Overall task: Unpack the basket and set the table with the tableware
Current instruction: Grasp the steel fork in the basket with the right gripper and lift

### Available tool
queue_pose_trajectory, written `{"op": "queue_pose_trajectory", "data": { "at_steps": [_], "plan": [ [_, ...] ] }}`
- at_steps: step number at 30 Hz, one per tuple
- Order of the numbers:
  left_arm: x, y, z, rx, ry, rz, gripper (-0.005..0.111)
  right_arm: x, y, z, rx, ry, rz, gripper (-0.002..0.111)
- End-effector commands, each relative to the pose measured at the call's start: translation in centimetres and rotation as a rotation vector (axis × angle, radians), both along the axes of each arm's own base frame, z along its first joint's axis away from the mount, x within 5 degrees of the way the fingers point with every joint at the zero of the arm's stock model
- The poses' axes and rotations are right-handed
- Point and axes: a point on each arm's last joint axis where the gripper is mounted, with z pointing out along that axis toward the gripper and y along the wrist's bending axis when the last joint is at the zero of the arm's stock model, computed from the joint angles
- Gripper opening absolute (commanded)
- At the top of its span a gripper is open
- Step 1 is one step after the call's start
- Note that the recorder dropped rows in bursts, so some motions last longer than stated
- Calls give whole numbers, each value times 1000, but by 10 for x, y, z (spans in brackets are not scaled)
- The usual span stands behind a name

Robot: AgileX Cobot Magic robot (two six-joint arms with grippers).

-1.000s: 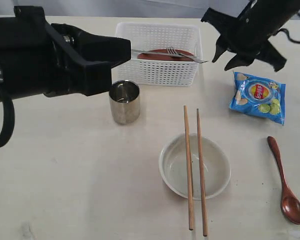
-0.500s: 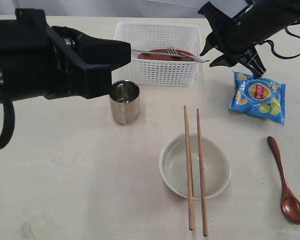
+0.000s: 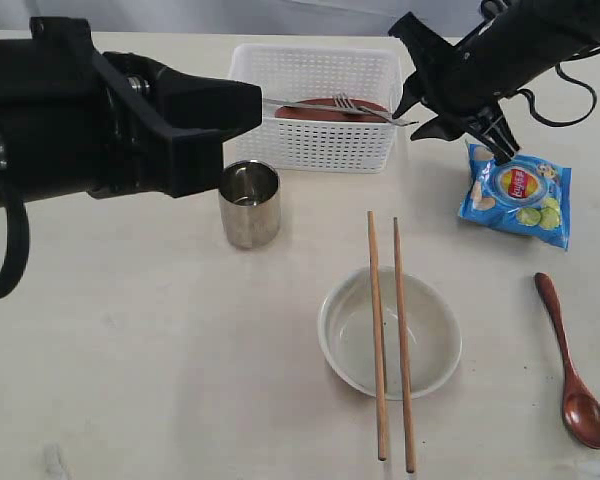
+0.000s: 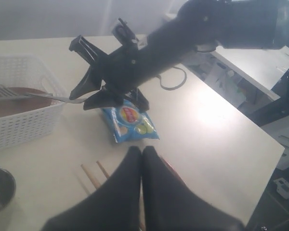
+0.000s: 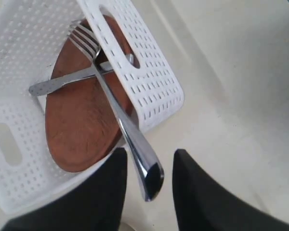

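Observation:
The white basket (image 3: 315,140) stands at the back of the table (image 3: 130,350). It holds a brown plate (image 5: 82,120), a steel knife (image 5: 62,82) and a fork (image 5: 111,103). The fork's handle (image 3: 385,115) sticks out over the basket's right rim. My right gripper (image 5: 150,155) is open, with a finger on either side of the handle's end, not pressing it. A steel cup (image 3: 249,203) stands in front of the basket. Two chopsticks (image 3: 378,340) lie across the off-white bowl (image 3: 430,345). The wooden spoon (image 3: 573,365) lies at the right. My left gripper (image 4: 142,150) is shut and empty, hovering left of the basket.
A blue chips bag (image 3: 516,192) lies on the table just right of my right gripper (image 3: 420,112). The bulky left arm (image 3: 90,120) hangs over the table's left side near the cup. Beyond the table's far edge stands other furniture (image 4: 260,62).
My right gripper has moved left and down, from above the chips bag to the fork handle at the basket's right rim. The left arm has stayed put.

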Motion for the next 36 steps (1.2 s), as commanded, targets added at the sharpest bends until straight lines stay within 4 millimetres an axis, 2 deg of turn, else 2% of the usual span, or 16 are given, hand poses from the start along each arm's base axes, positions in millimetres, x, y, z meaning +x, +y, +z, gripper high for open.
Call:
{"op": "queue_pose_trajectory", "data": {
  "at_steps": [1,4,10,12,23,36],
  "plan": [
    [-1,2,0,-7,8,3,0,1,0,-3,0,-3,-6,31],
    [-1,2,0,-7,8,3,0,1,1,-8,-4,19,0,26],
    [-1,2,0,-7,8,3,0,1,1,-8,-4,17,0,6],
    [-1,2,0,-7,8,3,0,1,1,-8,-4,17,0,3],
    [-1,2,0,-7,8,3,0,2,0,-5,-11,-13,11,3],
    [-1,2,0,-7,8,3,0,-1,-1,18,-18,-105,50,-1]
  ]
}}
